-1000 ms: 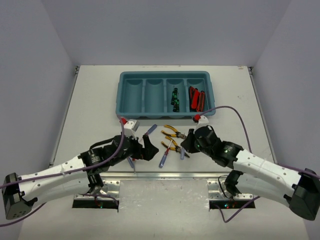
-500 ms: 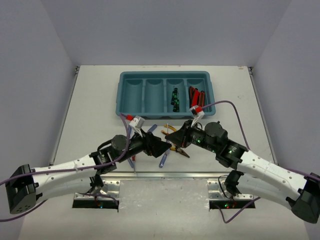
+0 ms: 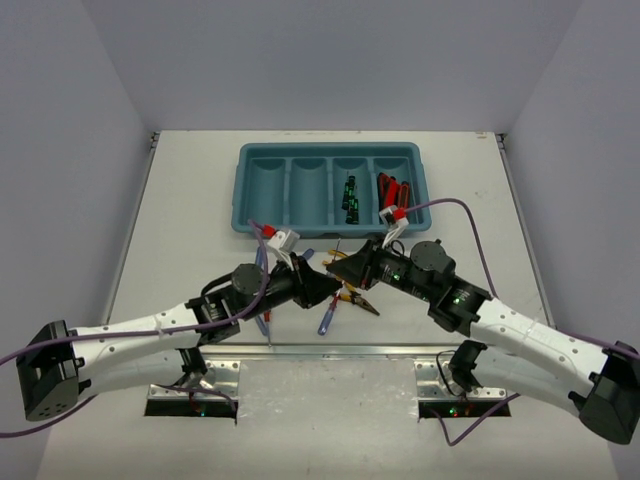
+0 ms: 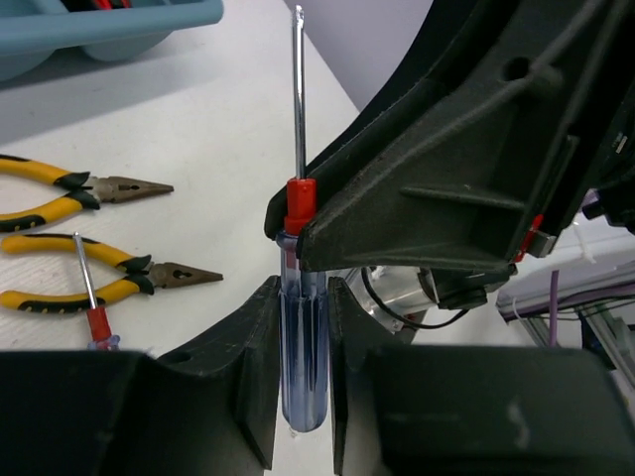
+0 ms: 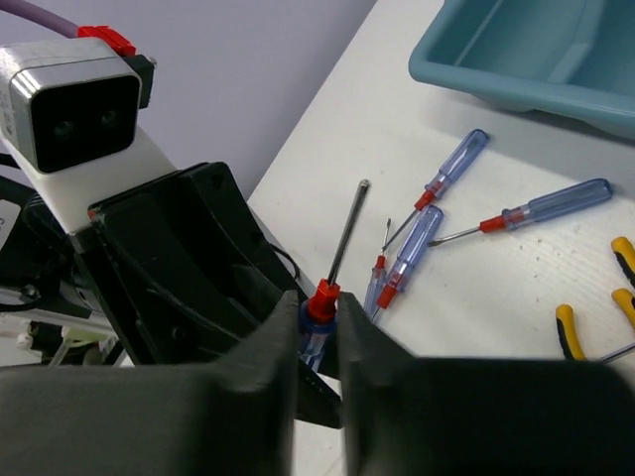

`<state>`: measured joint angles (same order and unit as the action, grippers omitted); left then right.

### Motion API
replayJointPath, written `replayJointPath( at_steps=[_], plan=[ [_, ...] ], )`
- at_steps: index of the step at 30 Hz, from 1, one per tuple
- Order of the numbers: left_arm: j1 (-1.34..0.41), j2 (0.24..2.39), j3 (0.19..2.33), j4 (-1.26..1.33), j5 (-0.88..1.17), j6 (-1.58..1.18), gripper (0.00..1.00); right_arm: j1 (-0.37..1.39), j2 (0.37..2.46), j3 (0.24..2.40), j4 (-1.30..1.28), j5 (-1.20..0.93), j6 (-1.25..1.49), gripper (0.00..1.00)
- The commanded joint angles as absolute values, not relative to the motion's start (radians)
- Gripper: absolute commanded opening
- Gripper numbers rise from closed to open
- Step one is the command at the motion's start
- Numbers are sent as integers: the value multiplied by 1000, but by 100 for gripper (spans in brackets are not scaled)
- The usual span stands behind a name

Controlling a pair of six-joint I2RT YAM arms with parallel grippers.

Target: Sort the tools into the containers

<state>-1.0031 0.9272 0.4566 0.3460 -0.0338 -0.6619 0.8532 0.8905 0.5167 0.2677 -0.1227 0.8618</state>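
White table (image 3: 180,200), bare grey walls. Near its front, short of the tray (image 3: 320,222), one blue-handled screwdriver (image 4: 301,347) sits between both arms. The left gripper (image 4: 301,307) is clamped on the clear handle, and the right gripper (image 5: 317,307) pinches it just under the red collar. It looks light and stiff with a slick handle; I'd hold the handle, never the thin shaft. Pliers (image 4: 74,186) lie beside.

Top view high, looking down at table (image 3: 180,200); wrist views close, facing each other, sharing screwdriver (image 4: 303,337).

You are looking at the white bench (image 3: 180,200) carrying the teal tray (image 3: 328,228), with two yellow-handled pliers (image 4: 74,186) and several blue-handled screwdrivers (image 5: 546,206) lying loose.
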Motion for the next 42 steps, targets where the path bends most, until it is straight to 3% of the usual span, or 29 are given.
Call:
replayJointPath(
  at_steps=[1, 2, 3, 8, 12, 17, 25, 32, 33, 36, 38, 42],
  plan=[
    [-1006, 920, 552, 270, -168, -642, 0, 862, 867, 549, 284, -91, 849, 74],
    [-1004, 930, 581, 203, -242, -653, 0, 862, 852, 577, 192, 4, 841, 96],
    [-997, 950, 621, 115, -326, -673, 0, 862, 831, 615, 80, 81, 829, 99],
    [-923, 1100, 818, -231, -573, -749, 0, 861, 732, 747, -308, 485, 811, 99],
    [-804, 1238, 951, -324, -575, -740, 0, 861, 671, 785, -443, 618, 789, 99],
    [-599, 1540, 1181, -372, -444, -587, 0, 860, 631, 785, -520, 641, 771, 99],
    [-524, 1987, 1620, -537, -348, -451, 2, 858, 765, 807, -692, 587, 782, 99],
    [-515, 2084, 1728, -568, -299, -429, 19, 857, 848, 705, -581, 428, 774, 99],
    [-515, 2086, 1728, -573, -302, -435, 25, 857, 862, 697, -566, 403, 776, 99],
    [-515, 2068, 1715, -591, -295, -446, 60, 858, 899, 674, -511, 337, 787, 99],
    [-517, 2034, 1690, -587, -288, -456, 68, 859, 921, 662, -480, 311, 821, 99],
    [-518, 1874, 1659, -583, -265, -478, 75, 862, 967, 619, -393, 244, 903, 99]
  ],
)
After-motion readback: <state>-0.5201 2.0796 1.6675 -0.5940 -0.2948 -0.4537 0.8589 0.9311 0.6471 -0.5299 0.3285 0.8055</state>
